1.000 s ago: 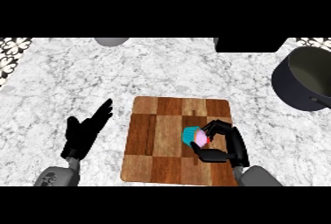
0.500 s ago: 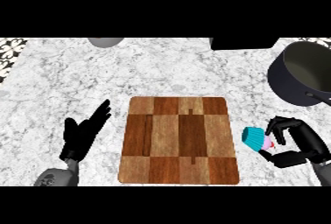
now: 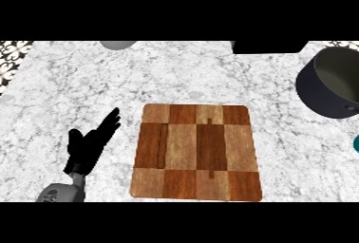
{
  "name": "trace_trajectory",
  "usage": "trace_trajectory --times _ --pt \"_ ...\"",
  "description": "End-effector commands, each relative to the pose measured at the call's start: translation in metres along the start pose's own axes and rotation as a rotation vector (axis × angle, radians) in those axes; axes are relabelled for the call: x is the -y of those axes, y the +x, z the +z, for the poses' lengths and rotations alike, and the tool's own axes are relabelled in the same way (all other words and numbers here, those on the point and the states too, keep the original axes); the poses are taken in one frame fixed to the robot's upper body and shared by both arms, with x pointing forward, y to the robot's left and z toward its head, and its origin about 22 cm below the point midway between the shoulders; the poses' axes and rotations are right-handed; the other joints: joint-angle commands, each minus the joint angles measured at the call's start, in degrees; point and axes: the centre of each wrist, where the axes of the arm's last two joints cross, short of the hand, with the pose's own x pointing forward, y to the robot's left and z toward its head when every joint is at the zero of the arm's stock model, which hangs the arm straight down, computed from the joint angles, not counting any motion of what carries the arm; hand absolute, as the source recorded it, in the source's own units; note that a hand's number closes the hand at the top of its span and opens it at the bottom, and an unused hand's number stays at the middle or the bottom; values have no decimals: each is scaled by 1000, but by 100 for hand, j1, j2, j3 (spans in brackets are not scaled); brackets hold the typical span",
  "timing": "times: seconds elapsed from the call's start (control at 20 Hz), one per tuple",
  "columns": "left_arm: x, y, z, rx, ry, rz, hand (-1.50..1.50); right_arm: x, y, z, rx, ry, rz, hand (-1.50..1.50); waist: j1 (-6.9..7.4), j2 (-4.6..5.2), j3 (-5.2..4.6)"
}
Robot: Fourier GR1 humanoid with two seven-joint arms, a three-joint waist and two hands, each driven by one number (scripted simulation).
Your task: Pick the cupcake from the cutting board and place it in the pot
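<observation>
Bare cutting board (image 3: 195,152) mid-counter, pot (image 3: 329,85) at right edge, left hand (image 3: 89,144) fingers released.

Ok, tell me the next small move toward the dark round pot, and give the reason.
Probably carry the cupcake up and inward over the dark round pot before lowering. Only a teal sliver shows at the right edge, below the pot; the right hand itself is out of view. The wooden cutting board is bare, and the black left hand rests open beside it.
</observation>
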Motion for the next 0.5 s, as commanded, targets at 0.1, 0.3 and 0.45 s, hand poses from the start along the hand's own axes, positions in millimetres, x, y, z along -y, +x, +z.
trace_trajectory --times 0.1,0.3,0.45 --pt "3 3 -1 13 -21 -2 0 66 27 31 159 -22 71 150 103 4 2" --pt "8 3 -1 11 -33 -1 0 83 35 43 160 -17 128 150 182 -5 -12" --pt "12 6 -3 10 -61 -7 0 93 42 37 173 -40 178 150 327 17 -23"
